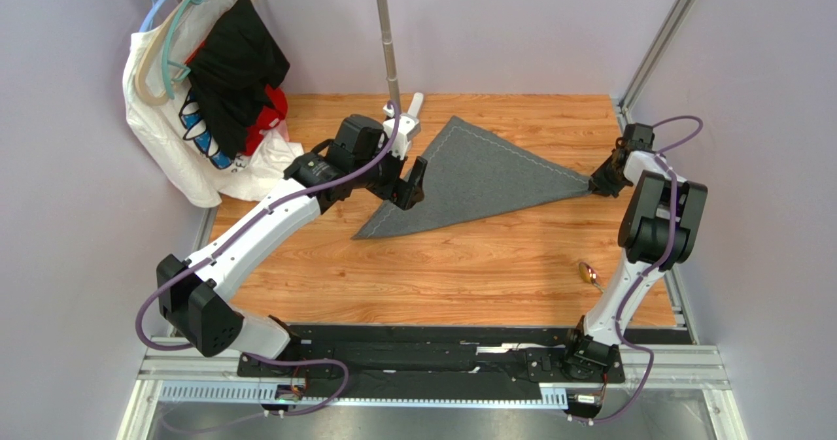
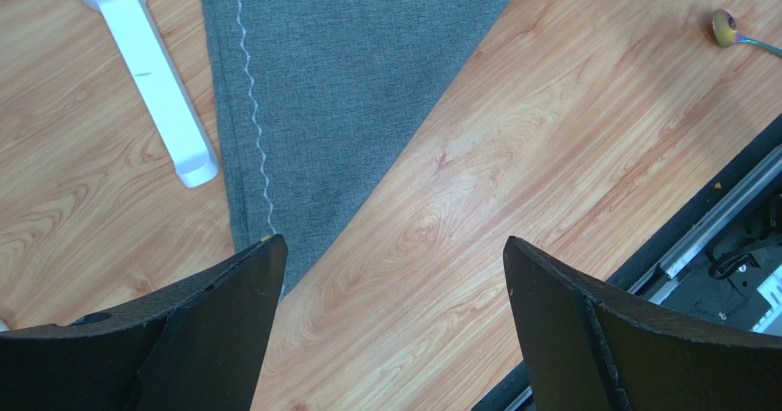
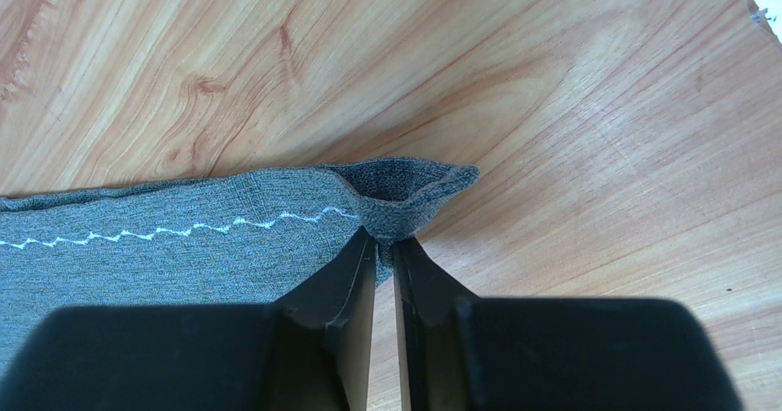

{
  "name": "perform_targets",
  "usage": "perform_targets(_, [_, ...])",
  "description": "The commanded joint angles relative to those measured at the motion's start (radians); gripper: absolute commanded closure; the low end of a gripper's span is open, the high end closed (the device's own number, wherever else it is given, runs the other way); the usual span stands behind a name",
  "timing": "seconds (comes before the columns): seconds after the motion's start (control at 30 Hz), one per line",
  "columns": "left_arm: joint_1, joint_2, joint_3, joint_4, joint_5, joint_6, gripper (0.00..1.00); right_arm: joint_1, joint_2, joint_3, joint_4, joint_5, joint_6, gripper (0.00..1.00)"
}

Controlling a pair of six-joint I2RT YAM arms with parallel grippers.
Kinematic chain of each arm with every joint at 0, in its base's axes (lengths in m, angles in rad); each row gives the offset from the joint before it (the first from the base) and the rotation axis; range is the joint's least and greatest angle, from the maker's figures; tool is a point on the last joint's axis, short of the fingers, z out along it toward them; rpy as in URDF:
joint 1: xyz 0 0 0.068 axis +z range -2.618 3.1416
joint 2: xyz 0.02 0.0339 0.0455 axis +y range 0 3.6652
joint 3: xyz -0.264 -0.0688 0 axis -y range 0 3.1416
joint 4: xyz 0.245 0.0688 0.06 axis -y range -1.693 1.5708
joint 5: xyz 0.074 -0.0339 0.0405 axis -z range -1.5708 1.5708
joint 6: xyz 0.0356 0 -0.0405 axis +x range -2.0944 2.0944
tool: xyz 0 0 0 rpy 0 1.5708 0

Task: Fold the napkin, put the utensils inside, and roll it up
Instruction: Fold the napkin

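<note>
napkin (image 1: 472, 180) lies flat on the tabletop (image 1: 472, 283) as a triangle, roughly mid-width and toward the far side, which i read as one diagonal fold already made. its longest edge faces me and runs from a near-left corner out to a sharp tip on the right, so the long axis goes left to right, slanting slightly away from me at the right end; the third corner points toward the far wall. my right gripper (image 3: 385, 246) is pressed nearly together on that right tip, and the wrist view shows the cloth bunched up into a small lip between the fingers, with the pale stitching running off to the left. i judge the corner is held so it can be lifted and carried over for the next fold. my left gripper (image 1: 411, 187) hangs spread wide above the napkin's left edge, gripping nothing, likely placed to pin or take that side. a spoon (image 1: 589, 272) waits near the right arm, well apart from the cloth, out of the way until the folding is done.
</note>
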Motion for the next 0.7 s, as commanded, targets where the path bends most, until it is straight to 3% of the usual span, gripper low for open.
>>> perform_targets(0.0, [0.000,-0.036,0.000,0.008,0.014,0.011,0.03,-0.004,0.022,0.013,-0.018,0.026,-0.017,0.86])
perform_targets(0.27, [0.000,-0.042,0.000,0.006,0.024,0.010,0.03,-0.018,-0.021,-0.056,-0.011,0.034,-0.017,0.89])
perform_targets(0.67, [0.000,-0.033,0.000,0.006,0.052,0.011,0.03,-0.020,-0.010,-0.019,-0.026,0.002,-0.041,0.91])
